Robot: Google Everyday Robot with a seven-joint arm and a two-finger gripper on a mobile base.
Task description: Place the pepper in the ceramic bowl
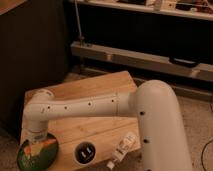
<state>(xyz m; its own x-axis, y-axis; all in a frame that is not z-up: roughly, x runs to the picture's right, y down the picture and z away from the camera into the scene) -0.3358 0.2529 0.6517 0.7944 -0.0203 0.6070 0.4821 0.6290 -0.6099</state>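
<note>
End effector (38,141) over one ceramic bowl (30,159), grip state unclear; one pepper (48,144) in bowl.

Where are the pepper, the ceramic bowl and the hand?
pepper (47,143), camera view, middle of its orange body lying over the bowl.
ceramic bowl (25,159), camera view, green inner surface left of the pepper.
hand (36,138), camera view, lower end of the arm, directly above the bowl.

Legible text: none on any object.
White bottle (123,148): label present, lettering unreadable.
Small dark cup (85,152): pale marks inside, not readable.
Gripper (36,140): above the ceramic bowl (26,159), no markings legible.
</note>
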